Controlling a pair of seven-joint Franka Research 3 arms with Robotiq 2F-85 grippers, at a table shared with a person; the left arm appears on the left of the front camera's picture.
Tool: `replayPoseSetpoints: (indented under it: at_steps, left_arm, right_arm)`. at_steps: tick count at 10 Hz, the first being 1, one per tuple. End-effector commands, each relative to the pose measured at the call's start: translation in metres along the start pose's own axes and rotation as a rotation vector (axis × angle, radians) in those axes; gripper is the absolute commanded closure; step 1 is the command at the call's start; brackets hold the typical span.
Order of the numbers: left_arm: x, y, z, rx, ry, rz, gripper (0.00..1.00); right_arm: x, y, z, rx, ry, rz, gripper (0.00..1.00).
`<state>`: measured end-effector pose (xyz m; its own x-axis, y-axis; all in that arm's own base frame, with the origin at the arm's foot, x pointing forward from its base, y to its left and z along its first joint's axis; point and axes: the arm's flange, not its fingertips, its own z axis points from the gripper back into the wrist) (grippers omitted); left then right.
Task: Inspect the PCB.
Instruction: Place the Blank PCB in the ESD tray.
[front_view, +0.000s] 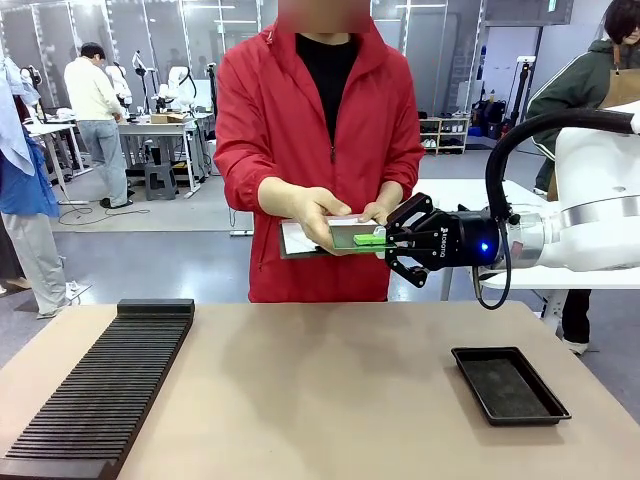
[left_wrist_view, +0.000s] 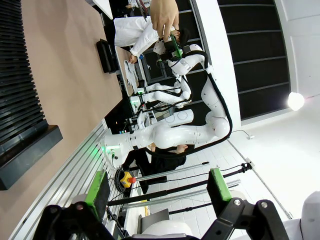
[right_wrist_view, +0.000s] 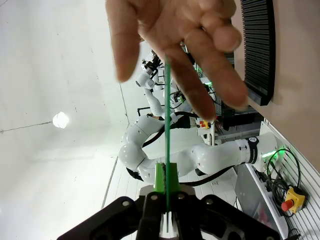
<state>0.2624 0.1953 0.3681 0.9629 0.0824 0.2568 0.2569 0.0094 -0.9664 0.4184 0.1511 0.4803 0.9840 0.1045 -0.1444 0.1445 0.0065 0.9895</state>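
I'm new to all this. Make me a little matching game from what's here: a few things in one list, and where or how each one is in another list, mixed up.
Things:
1. PCB
2. black tray
3. ribbed black rack
4. left arm's jaws

Place or state:
a. open, holding nothing
b. lying on the table, right side
c. held up in the air, pinched in the right arm's jaws
d. lying on the table, left side

Pairs: 1-c, 2-b, 3-d, 4-a
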Motion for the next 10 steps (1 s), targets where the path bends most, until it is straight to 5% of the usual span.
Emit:
replayPoseSetpoints:
  at_steps: [1, 10]
  left_arm:
    - [-0.0002, -0.0011, 0.0023, 0.006, 0.004, -0.001, 0.0]
    - [-0.0002, -0.0011, 0.0023, 0.006, 0.004, -0.001, 0.0]
  right_arm:
    - [-0.0012, 0.0023, -0.0008, -0.001, 0.001, 0.005, 1.0]
    - [-0.0012, 0.0023, -0.0008, -0.001, 0.001, 0.005, 1.0]
